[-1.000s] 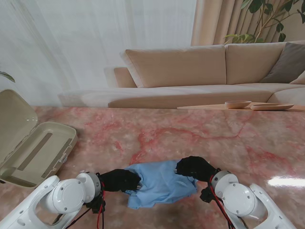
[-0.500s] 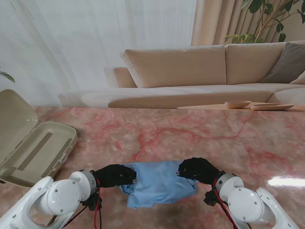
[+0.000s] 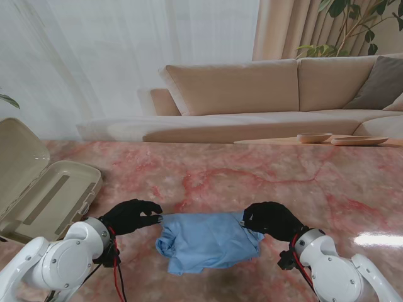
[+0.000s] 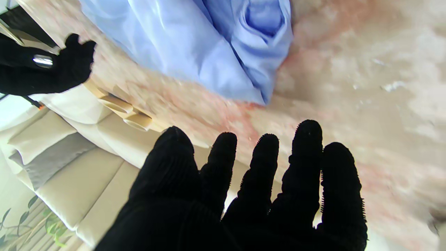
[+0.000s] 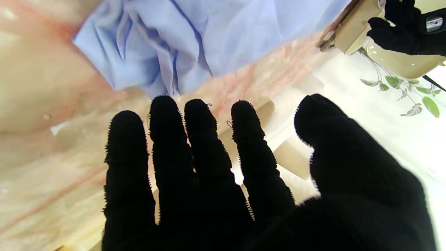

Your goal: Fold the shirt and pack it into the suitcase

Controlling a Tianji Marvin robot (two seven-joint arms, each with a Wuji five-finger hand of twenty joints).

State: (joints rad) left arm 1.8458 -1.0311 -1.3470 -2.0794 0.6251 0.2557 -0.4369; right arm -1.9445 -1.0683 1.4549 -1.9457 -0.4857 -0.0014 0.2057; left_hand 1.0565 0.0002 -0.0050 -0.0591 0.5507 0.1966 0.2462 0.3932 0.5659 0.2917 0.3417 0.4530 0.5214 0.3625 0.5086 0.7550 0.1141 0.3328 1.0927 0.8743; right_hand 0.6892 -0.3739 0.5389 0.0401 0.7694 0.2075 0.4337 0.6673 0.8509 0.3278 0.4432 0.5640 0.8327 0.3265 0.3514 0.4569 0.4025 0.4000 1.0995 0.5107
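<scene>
Fingers of both hands spread, seemingly empty, flanking the crumpled shirt.

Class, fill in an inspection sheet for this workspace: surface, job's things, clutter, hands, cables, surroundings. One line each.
Surface: pink marble table, glossy.
Job's things: blue shirt bunched between the hands; suitcase open at far left, nothing seen inside.
Clutter: nothing seen on the table.
Hands: left hand open beside the shirt's left edge; right hand open at its right edge.
Cables: red and black wires at both wrists.
Surroundings: beige sofa, curtains, plant.
</scene>
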